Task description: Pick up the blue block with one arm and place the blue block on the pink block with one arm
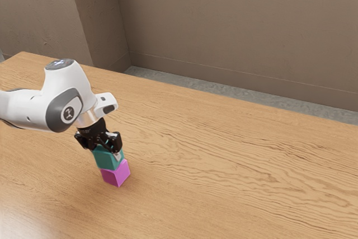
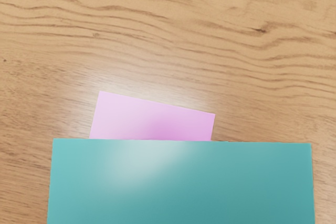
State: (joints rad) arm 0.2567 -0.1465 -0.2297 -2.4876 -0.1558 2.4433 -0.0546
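Jaws grip the top of the teal-blue block (image 1: 108,159) from two sides, holding it directly beneath the black gripper (image 1: 107,148) in the exterior view. Its underside appears to rest on the pink block (image 1: 116,174), which stands on the wooden table (image 1: 235,155) just below the jaws.

From the wrist, the teal-blue block (image 2: 181,182) looms blurred just under the hand. The pink block (image 2: 152,121) peeks out beneath it, turned slightly askew, on the table (image 2: 210,35).

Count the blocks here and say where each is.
2. The teal-blue cube is below the black gripper; the pink cube lies directly under it on the wooden table. None seems hidden.
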